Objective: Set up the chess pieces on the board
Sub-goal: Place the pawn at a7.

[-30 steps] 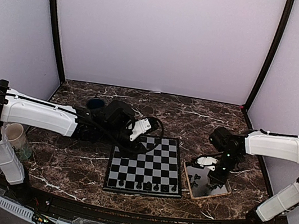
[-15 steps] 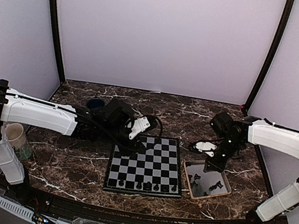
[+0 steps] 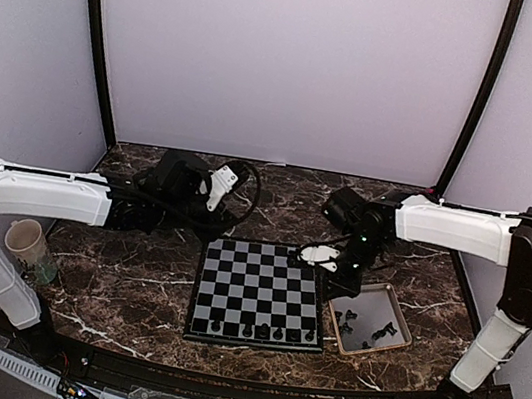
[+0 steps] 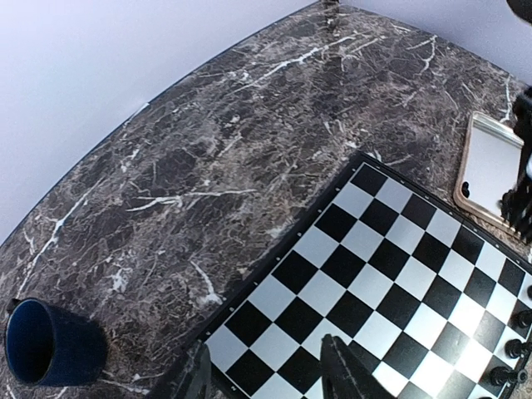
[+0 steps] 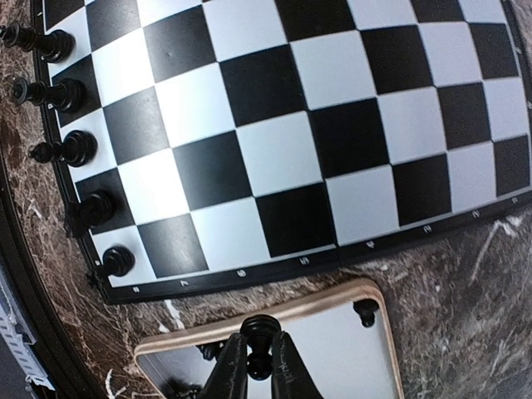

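Note:
The board [image 3: 262, 290] lies in the middle of the table, with several chess pieces [image 3: 263, 332] standing along its near row. In the right wrist view they line the board's left edge [image 5: 71, 148]. My right gripper [image 5: 259, 366] is shut on a small dark pawn [image 5: 259, 326], held over the tan-rimmed tray [image 5: 332, 298] just beside the board's right border [image 3: 340, 272]. More pieces [image 3: 377, 329] lie in the tray. My left gripper [image 4: 270, 378] hangs open and empty above the board's far left corner [image 4: 249, 349].
A dark blue cup [image 4: 50, 345] stands on the marble behind the board's left side. A beige cup [image 3: 27, 241] sits by the left arm's base. The tray [image 3: 369, 317] lies right of the board.
My right gripper rose from the tray with a pawn and swung left to the board's right edge. My left arm pulled back off the board toward the far left.

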Action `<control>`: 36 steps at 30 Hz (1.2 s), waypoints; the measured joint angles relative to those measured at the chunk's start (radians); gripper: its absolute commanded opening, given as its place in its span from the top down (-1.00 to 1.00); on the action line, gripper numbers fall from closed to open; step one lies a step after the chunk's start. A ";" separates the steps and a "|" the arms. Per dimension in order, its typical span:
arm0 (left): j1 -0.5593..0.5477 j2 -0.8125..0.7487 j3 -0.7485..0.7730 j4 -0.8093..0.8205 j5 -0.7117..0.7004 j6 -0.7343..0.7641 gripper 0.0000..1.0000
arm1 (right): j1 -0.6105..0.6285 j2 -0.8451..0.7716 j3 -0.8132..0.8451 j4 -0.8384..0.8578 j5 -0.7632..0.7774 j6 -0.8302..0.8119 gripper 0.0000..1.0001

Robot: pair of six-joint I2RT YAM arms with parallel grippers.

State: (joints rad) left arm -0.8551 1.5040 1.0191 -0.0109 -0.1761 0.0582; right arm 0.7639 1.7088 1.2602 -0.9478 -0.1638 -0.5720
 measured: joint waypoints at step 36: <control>0.003 -0.086 -0.059 0.091 -0.120 0.013 0.05 | 0.173 0.173 0.071 -0.064 0.016 -0.018 0.67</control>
State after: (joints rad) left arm -0.8524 1.4181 0.9604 0.0799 -0.2962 0.0715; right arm 0.9371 1.8816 1.3315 -1.0115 -0.1482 -0.5896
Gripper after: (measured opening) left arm 0.476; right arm 0.161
